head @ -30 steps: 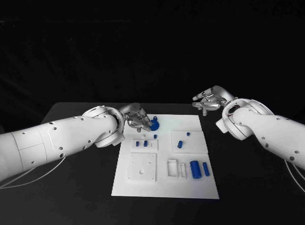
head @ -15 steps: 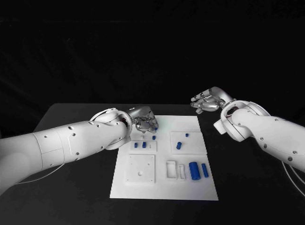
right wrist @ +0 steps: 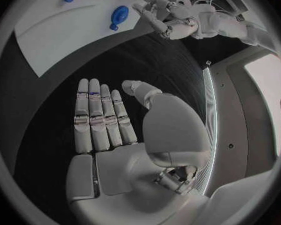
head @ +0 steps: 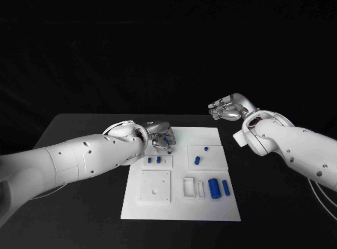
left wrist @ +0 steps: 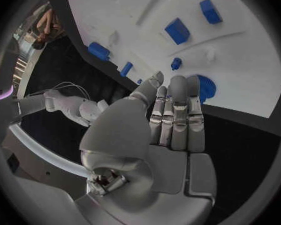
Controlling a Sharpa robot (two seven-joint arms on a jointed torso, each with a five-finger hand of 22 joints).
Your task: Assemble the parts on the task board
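The white task board lies in the middle of the black table. My left hand hovers over its far left corner, fingers bent and together, holding nothing. In the left wrist view a round blue part lies on the board just past that hand's fingertips. The right wrist view shows the same round part beside the left hand. My right hand is raised beyond the board's far right corner, flat and empty. Two blue cylinders lie at the board's right.
Small blue pieces stand in the raised white blocks near the board's far edge, with others to their right. A square white block and a slotted one sit nearer me. Black table surrounds the board.
The left wrist has turned and the hand has shifted slightly right over the round blue part, which showed in front of its fingers a second ago. The right hand has drifted a little left.
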